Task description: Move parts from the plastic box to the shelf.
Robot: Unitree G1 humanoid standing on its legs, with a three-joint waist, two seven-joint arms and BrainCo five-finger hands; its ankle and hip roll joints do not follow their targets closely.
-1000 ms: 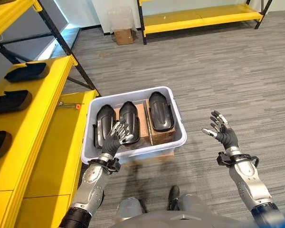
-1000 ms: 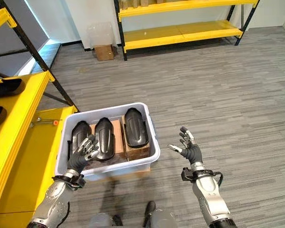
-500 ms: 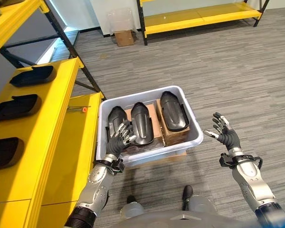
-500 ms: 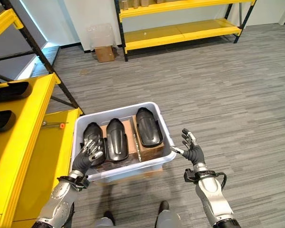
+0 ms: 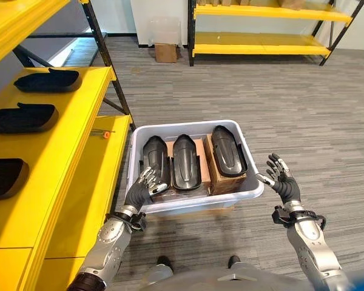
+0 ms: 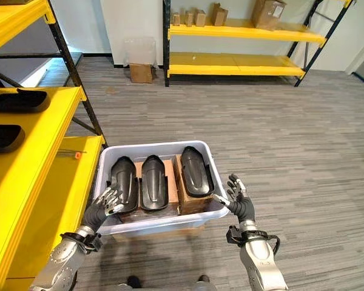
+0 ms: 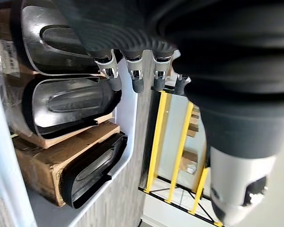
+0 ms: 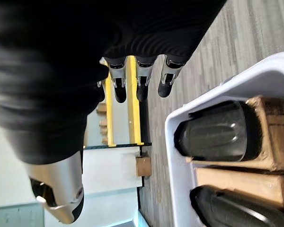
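- Black moulded parts, three of them (image 5: pixel 187 160), lie side by side on cardboard blocks (image 5: pixel 223 179) inside the plastic box (image 5: pixel 196 204), left eye view. Left hand (image 5: pixel 139 190) over the near-left rim, fingers relaxed, holding nothing.
- Right eye view: right hand (image 6: pixel 238 202) just beside the box's right wall, fingers spread wide, empty. Yellow shelf (image 6: pixel 41 182) to the left already carries similar parts.
- Left wrist view: fingertips (image 7: pixel 114 81) hover at the nearest part (image 7: pixel 71 101). Best to slide under its edge, not pinch the glossy top.
- Right wrist view: fingers (image 8: pixel 141 85) straight, apart from the box; bring them in to steady the far end before lifting.
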